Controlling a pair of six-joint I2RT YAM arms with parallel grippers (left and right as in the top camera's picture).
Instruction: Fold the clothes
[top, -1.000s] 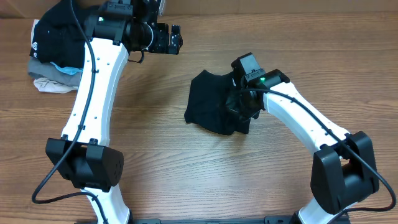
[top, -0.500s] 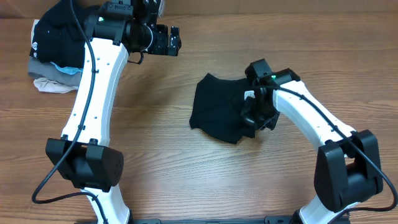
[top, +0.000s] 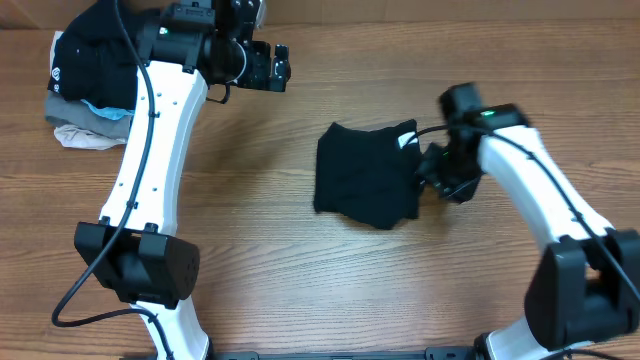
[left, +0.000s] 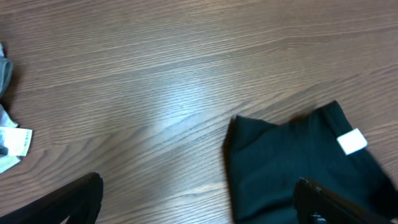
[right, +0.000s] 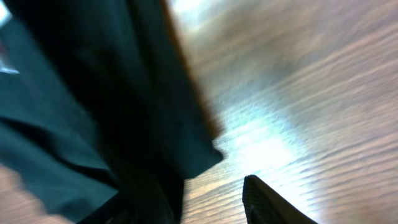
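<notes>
Centrally, black garment (top: 365, 187) is lying in a rough square on the wooden table (top: 300, 270), white tag (top: 405, 140) showing at its right edge. Right gripper (top: 432, 172) is touching that edge; it is opening to let go. Left gripper (top: 278, 65) is hovering well apart, fingers spread. Clothes pile (top: 85, 90) is sitting far left.

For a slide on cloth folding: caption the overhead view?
Right claw at the right edge of a black garment on the wooden table; left claw open, clothes pile beside its arm.
</notes>
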